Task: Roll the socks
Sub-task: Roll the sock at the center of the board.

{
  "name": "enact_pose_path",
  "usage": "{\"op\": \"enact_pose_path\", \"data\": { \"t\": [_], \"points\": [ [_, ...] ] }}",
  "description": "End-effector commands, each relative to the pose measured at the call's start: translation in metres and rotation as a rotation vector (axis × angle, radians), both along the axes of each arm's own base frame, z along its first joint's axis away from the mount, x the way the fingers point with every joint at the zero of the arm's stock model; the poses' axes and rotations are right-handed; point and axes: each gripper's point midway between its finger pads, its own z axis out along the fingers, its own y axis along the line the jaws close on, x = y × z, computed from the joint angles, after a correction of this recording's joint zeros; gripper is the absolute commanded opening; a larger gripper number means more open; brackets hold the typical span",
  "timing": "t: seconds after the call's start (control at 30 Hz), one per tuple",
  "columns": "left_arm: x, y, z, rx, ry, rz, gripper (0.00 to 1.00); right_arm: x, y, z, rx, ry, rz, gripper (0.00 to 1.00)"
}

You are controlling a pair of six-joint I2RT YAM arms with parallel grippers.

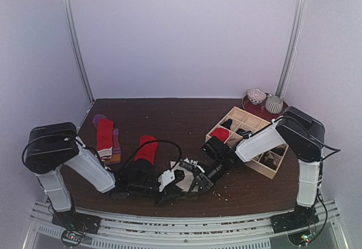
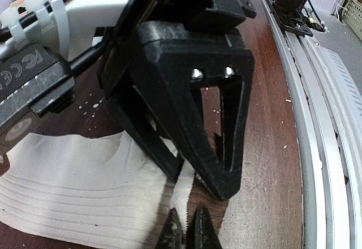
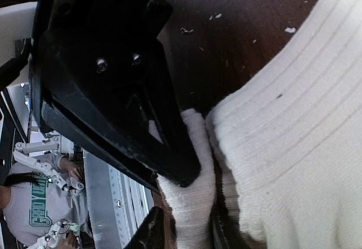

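Note:
A cream ribbed sock [image 1: 176,166] lies near the table's front edge between both grippers. My left gripper [image 2: 188,233] is shut on a thin edge strip of this cream sock [image 2: 85,187]. My right gripper [image 3: 186,235] has a rolled fold of the same sock [image 3: 192,198] loose between its opening fingers. In the top view the left gripper [image 1: 171,180] and right gripper [image 1: 197,176] stand tip to tip. A plain red sock [image 1: 146,149] lies behind the left arm. A red sock with purple and orange parts [image 1: 106,138] lies farther left. Another red sock [image 1: 220,134] sits in the tray.
A pale wooden grid tray [image 1: 264,168] stands at the right, under the right arm. Two small bowls [image 1: 256,96] sit on a dark red plate [image 1: 283,108] at the back right. Metal rails [image 2: 317,147] run along the table's front edge. Pale crumbs dot the dark wood.

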Motion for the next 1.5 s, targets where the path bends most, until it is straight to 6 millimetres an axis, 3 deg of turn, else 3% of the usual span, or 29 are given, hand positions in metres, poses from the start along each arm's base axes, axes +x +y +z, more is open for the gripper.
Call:
{"op": "enact_pose_path", "data": {
  "t": [0.0, 0.13, 0.23, 0.3, 0.47, 0.7, 0.93, 1.03, 1.17, 1.33, 1.37, 1.47],
  "points": [
    [0.0, 0.026, -0.043, 0.14, 0.147, 0.129, 0.0, 0.01, -0.016, -0.005, -0.088, -0.13, -0.07, 0.34],
    [-0.004, 0.043, -0.061, 0.214, 0.33, 0.209, 0.0, 0.044, -0.014, 0.057, 0.105, -0.484, -0.211, 0.4],
    [-0.011, 0.054, -0.072, 0.259, 0.514, 0.241, 0.0, 0.041, -0.02, 0.089, 0.25, -0.813, -0.211, 0.45],
    [-0.017, 0.059, -0.077, 0.273, 0.616, 0.244, 0.0, 0.029, -0.021, 0.092, 0.275, -1.014, -0.148, 0.48],
    [-0.025, 0.071, -0.092, 0.362, 0.752, 0.262, 0.0, 0.008, -0.009, 0.063, 0.167, -1.27, 0.071, 0.49],
    [-0.024, 0.067, -0.088, 0.371, 0.756, 0.245, 0.0, 0.002, 0.003, 0.033, 0.076, -1.298, 0.215, 0.5],
    [-0.026, 0.068, -0.092, 0.376, 0.762, 0.227, 0.0, 0.011, -0.006, 0.004, -0.044, -1.299, 0.228, 0.49],
    [-0.026, 0.069, -0.093, 0.379, 0.764, 0.224, 0.0, 0.009, -0.01, -0.01, -0.08, -1.265, 0.247, 0.44],
    [-0.021, 0.067, -0.091, 0.37, 0.749, 0.218, 0.01, 0.008, -0.011, -0.017, -0.114, -1.221, 0.229, 0.29],
    [0.002, 0.061, -0.065, 0.304, 0.582, 0.236, 0.53, 0.003, -0.012, -0.027, -0.158, -1.056, 0.175, 0.17],
    [0.011, 0.06, -0.054, 0.28, 0.517, 0.25, 0.6, 0.0, -0.013, -0.029, -0.158, -0.997, 0.155, 0.16],
    [0.03, 0.059, -0.019, 0.186, 0.339, 0.262, 0.64, -0.008, -0.014, -0.029, -0.126, -0.803, 0.107, 0.16]
  ]
}}
